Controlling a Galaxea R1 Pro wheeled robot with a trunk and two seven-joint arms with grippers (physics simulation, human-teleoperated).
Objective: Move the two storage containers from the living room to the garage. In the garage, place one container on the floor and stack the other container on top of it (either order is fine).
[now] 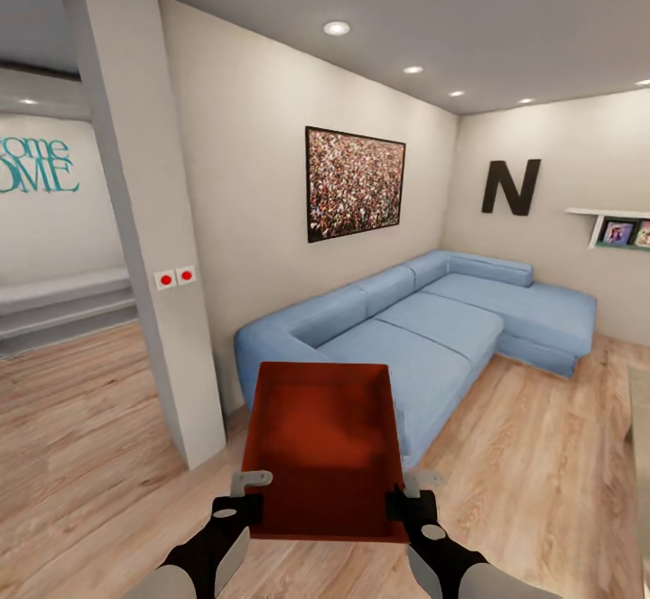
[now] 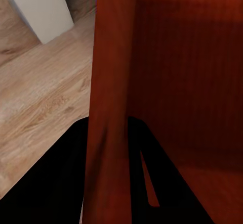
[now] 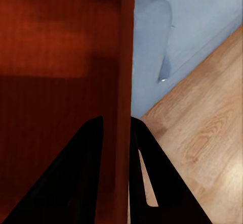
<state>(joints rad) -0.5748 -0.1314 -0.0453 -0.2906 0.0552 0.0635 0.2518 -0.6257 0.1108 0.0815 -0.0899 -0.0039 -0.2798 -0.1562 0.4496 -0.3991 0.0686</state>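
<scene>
An orange-red, lidless rectangular plastic storage container (image 1: 327, 446) is held up between the two hands, above the light wood-plank floor (image 1: 81, 455) of the living room. The left hand (image 1: 242, 507) is pinched on the container's left wall, one dark finger (image 2: 50, 183) seen outside the wall and the other inside it in the left wrist view. The right hand (image 1: 408, 502) is pinched likewise on the right wall, whose rim is straddled by its black fingers (image 3: 66, 178) in the right wrist view. Just beyond the container, ahead of the hands, a pale blue fabric corner sofa (image 1: 433, 328) is set against a cream wall. Ahead and to the left of the left hand, a white square pillar (image 1: 144, 220) with two red-dotted switches (image 1: 174, 277) is seen. Farther off, a dark-framed speckled picture (image 1: 354, 182) and a black letter N (image 1: 511, 187) are hung on the walls, and teal lettering (image 1: 36, 166) is seen on the far left wall.
</scene>
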